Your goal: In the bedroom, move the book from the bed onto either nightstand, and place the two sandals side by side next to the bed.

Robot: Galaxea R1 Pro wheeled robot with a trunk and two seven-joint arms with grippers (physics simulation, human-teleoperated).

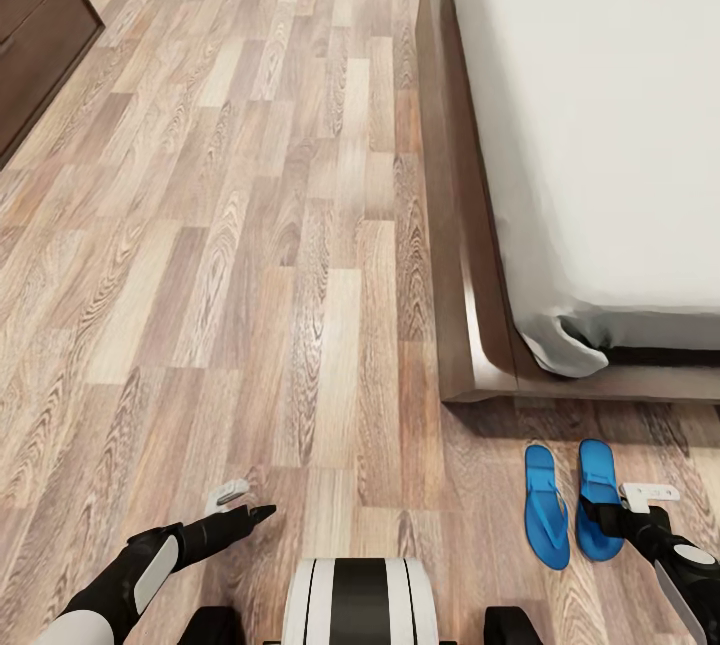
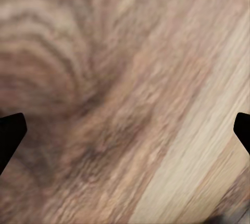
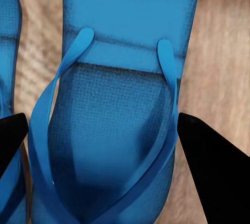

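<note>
At the lower right of the head view the right gripper [image 3: 99,130] is closed on the sides of one of the two sandals [image 1: 598,497], both side by side on the floor [image 1: 250,225] just below the bed [image 1: 600,125] corner; light and floppy, likely best pinched across the sole edges, while the left gripper [image 1: 243,503] hovers released at lower left.

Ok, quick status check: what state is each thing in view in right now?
Left sandal: flat on floor, straps up, beside its pair.
Right sandal: flat on floor, in the right gripper.
Right gripper: closed, fingers holding the sandal.
Left gripper: open, empty, above bare floor.
Bed: mattress covered by a white sheet where visible.
</note>
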